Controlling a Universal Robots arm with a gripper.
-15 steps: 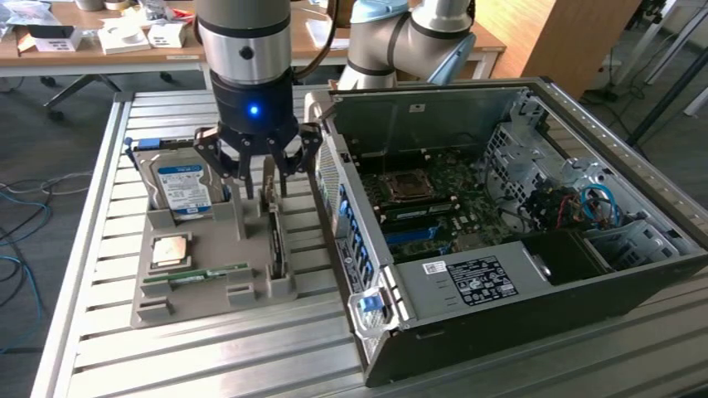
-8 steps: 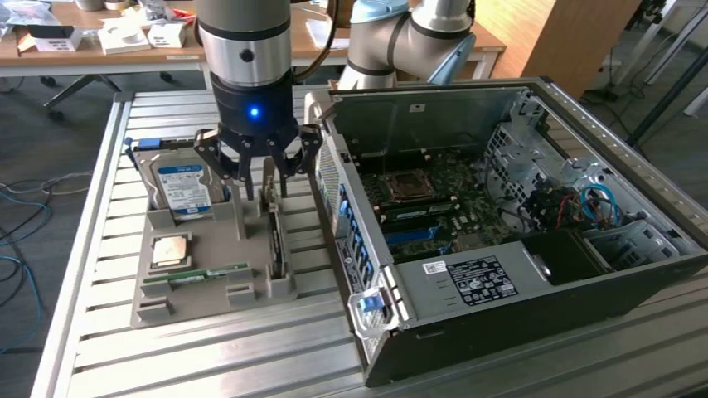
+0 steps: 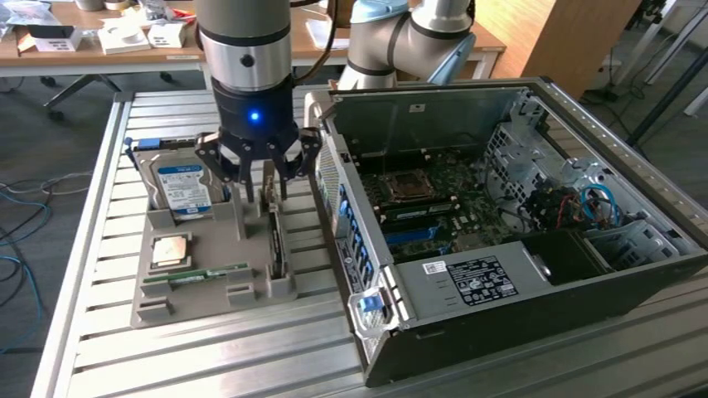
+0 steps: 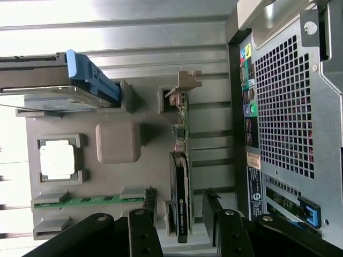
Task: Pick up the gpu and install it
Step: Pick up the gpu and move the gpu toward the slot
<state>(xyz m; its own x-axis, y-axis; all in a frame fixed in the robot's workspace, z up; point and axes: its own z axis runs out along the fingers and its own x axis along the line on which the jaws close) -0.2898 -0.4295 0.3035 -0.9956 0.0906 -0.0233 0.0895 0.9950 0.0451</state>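
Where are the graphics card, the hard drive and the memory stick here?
graphics card [image 4: 180, 187]: wrist view, on its dark cooler.
hard drive [image 3: 182, 188]: exterior view, on its blue-white label.
memory stick [image 4: 88, 201]: wrist view, on its green board.

Slatted metal table [image 3: 199, 365], cluttered wooden desk [image 3: 111, 59] behind, grey floor [image 3: 50, 133] with loose cables [image 3: 20, 217], wooden panel [image 3: 575, 33].

- The exterior view looks down at a slant from high above the tabletop [image 3: 94, 265], some way off, taking in the arm [image 3: 244, 50], the gray tray [image 3: 227, 236] and the open computer case [image 3: 465, 286].
- The wrist view faces straight down past the fingers [image 4: 143, 230], close over the tray.
- Both share the tray and the case's rear panel.
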